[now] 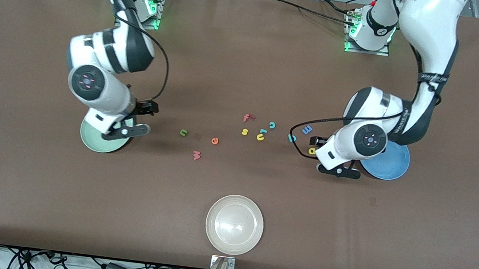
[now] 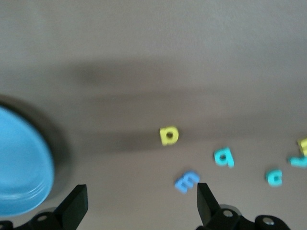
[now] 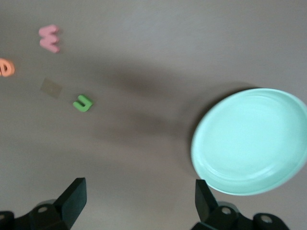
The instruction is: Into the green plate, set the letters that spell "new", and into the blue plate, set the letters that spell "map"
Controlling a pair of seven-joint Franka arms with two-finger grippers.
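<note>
Left claw (image 2: 139, 203): fingers wide, holding nothing, over the tabletop (image 1: 245, 73) beside the blue plate (image 1: 388, 164), with the yellow "a" (image 1: 312, 150), blue "m" (image 1: 306, 130) and teal "p" (image 1: 292, 137) loose on the tabletop just by it. Right claw (image 3: 139, 201): fingers wide, holding nothing, over the edge of the green plate (image 1: 98, 140); the green "n" (image 1: 183, 132), orange "e" (image 1: 215, 140) and pink "w" (image 1: 196, 154) lie loose toward mid-table. Both plates hold nothing.
</note>
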